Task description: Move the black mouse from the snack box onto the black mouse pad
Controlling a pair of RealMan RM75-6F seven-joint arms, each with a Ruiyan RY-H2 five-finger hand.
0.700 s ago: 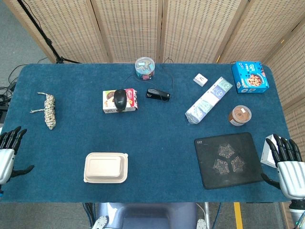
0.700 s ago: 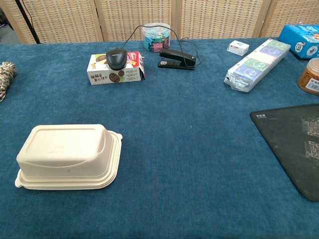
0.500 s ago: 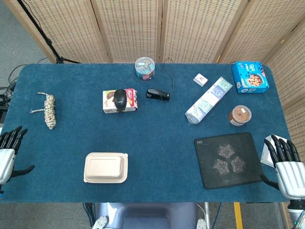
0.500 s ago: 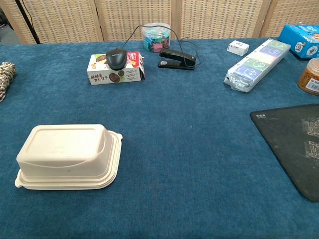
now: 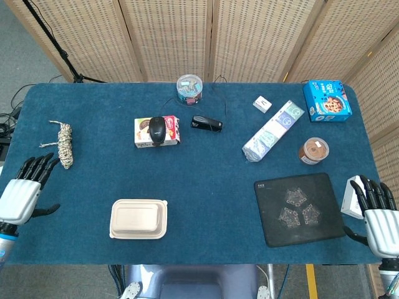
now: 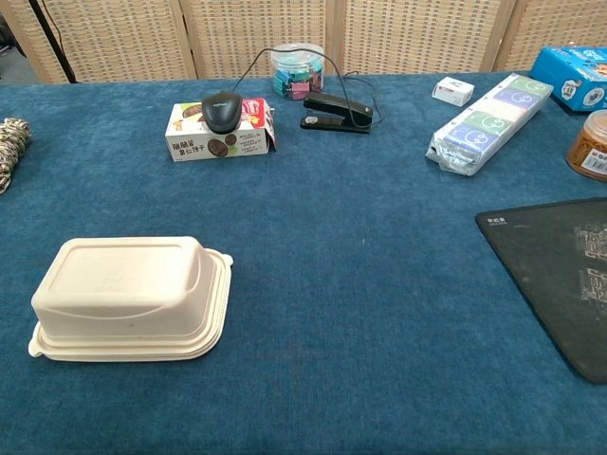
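black mouse perched on top of the snack box, upper left of centre in the head view, cord trailing up toward the round tub at the far edge. likely light, hard-shelled, smooth and a little slippery on its domed back; best taken across the narrow flanks rather than from the top, lifting straight up so as not to drag the light cardboard box along. cord worth watching: may tug or snag on the black stapler just right of the box.

black mouse pad flat at lower right of the frame, well apart from the mouse.

left hand at the far left edge, low in the frame, fingers spread, holding nothing, well below and left of the mouse, with the coil of rope between. right hand at the lower right corner, just beside the pad, fingers extended and apart, empty, far from the mouse. neither hand seen in the chest view. nothing grasped yet; left hand's reach just begun.
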